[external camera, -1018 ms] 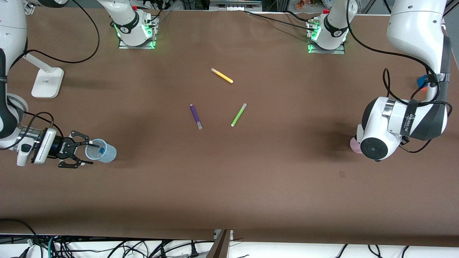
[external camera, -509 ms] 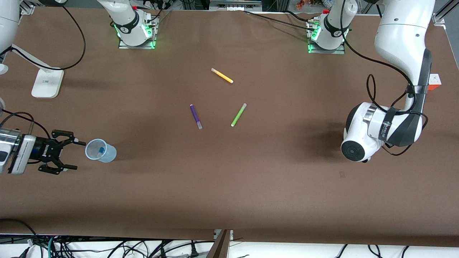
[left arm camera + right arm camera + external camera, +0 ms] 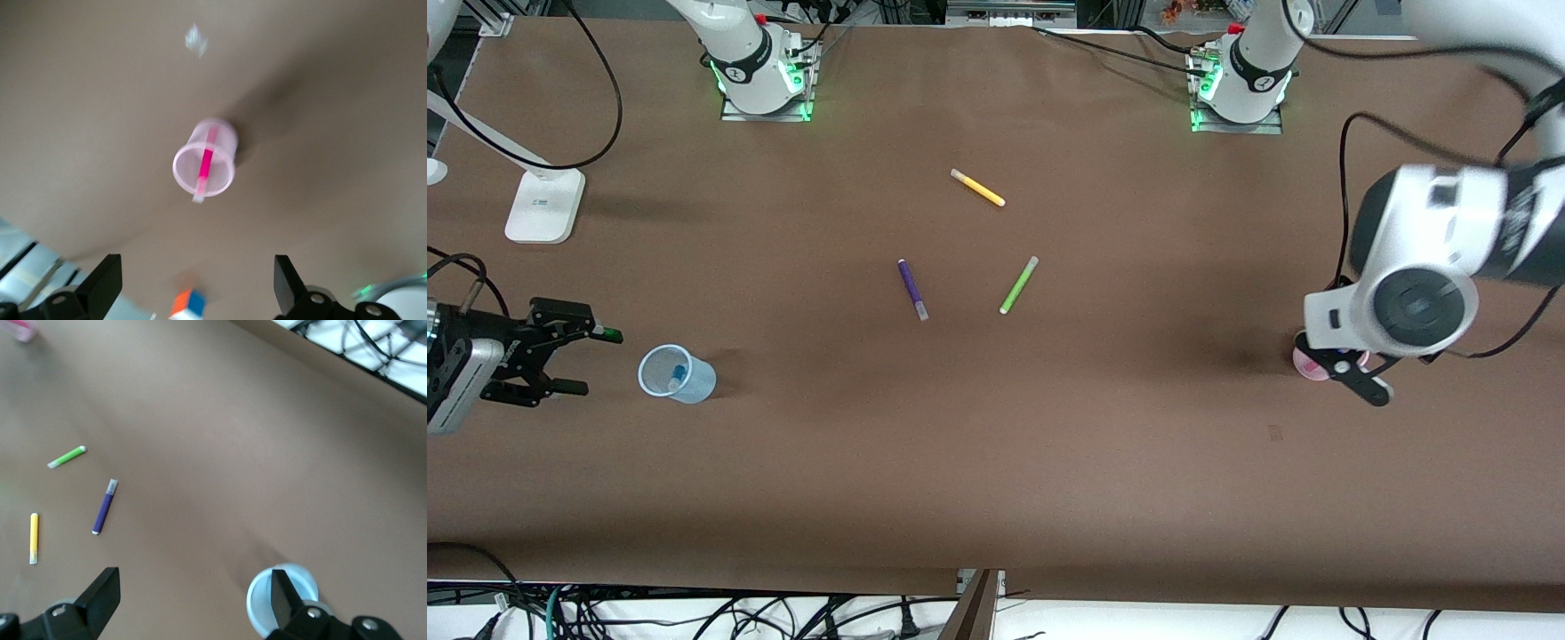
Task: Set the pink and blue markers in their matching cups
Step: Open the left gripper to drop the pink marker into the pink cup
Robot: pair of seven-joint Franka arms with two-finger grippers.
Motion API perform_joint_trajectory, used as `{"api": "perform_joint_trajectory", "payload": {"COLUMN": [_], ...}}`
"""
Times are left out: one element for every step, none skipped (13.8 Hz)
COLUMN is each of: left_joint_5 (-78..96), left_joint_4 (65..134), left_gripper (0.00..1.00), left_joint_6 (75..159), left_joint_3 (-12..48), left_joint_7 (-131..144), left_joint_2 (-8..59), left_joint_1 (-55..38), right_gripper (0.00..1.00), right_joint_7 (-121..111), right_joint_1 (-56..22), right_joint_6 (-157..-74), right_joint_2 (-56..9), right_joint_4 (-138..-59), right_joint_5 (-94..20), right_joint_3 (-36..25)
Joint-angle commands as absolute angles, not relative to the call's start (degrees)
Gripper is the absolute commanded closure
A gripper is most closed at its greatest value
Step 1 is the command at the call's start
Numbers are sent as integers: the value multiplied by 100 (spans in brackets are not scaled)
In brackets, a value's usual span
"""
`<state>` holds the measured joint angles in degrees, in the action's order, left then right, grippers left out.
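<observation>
From where I sit, both halves of the job look finished. The pink marker stands inside the pink cup, leaning on the rim, at the left arm's end of the bench. The blue marker sits in the blue cup at the right arm's end. Nothing of the task seems left to me but to clear the arms.

The left tool hangs over the pink cup with its fingers apart and nothing between them. The right tool is just beside the blue cup, toward the bench end, fingers spread and empty.

For room: both cups stand well in from the bench edge nearest the front camera. The purple marker, green marker and yellow marker lie mid-bench, well apart from both cups, so neither arm needs to cross them. A white stand sits toward the right arm's base; I judge that the one thing to mind on that side. A small coloured cube shows near the pink cup in the left wrist view, so I'd lift before swinging.
</observation>
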<state>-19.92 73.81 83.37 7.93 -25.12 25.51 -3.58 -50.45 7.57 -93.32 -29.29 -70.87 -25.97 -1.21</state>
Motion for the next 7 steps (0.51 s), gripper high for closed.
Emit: {"api": "perform_joint_trajectory", "payload": {"left_joint_5": [-970, -680, -268, 76, 236, 211, 167], "left_joint_4": [7189, 7207, 7320, 7495, 7706, 7865, 7953], "left_gripper": [0, 0, 0, 0, 0, 0, 0], "left_joint_6": [8341, 8410, 8585, 8735, 8928, 9051, 9061], "left_joint_3": [791, 791, 765, 791, 808, 809, 800], "left_joint_7": [-1429, -1198, -1100, -1099, -1133, -1134, -1090], "left_joint_2": [2208, 2006, 1708, 1470, 1224, 1065, 968], "left_joint_1": [-281, -264, -90, 182, 376, 413, 413], "right_gripper": [0, 0, 0, 0, 0, 0, 0], "right_joint_7": [-3680, -3091, -2650, -2358, -2164, -1979, -1682], "right_joint_1": [782, 782, 756, 747, 730, 721, 721], "right_joint_6": [-9080, -8975, -8887, -8851, -8851, -8851, -8851], "right_joint_2": [-2357, -2173, -1971, -1751, -1471, -1155, -873], "right_joint_4": [-7391, -7496, -7645, -7855, -8162, -8513, -8873], "right_joint_5": [-1761, -1445, -1146, -916, -731, -582, -450], "right_joint_3": [244, 394, 509, 571, 580, 580, 580]}}
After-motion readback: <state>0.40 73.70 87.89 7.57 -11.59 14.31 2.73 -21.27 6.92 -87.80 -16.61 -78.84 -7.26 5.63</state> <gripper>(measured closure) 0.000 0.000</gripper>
